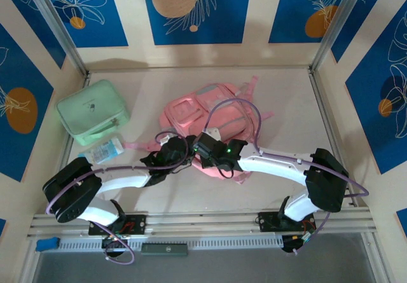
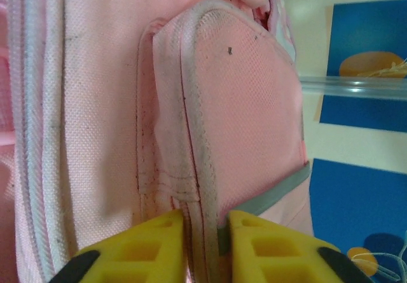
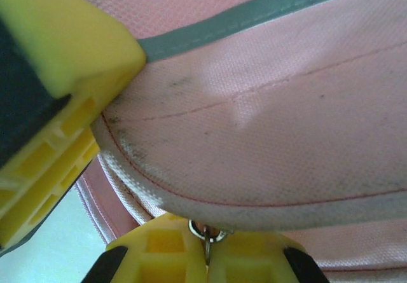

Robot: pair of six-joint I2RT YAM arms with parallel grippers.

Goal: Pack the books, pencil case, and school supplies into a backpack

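Bracing backpack (image 1: 216, 114) mid-table, both grippers at its near edge. My left gripper (image 2: 206, 229) jaws pinch pocket seam (image 2: 197, 137); right gripper (image 3: 206, 248) jaws clamped on zip pull (image 3: 204, 231). I'd hold seam taut, drag pull steadily along track, no jerking.

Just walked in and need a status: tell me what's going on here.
Both arms are working at the near edge of the pink backpack. The left tool pinches a pocket's piped seam, while the right tool is shut on a metal zip pull. A blue-and-white packet lies outside it, beside a mint-green case.
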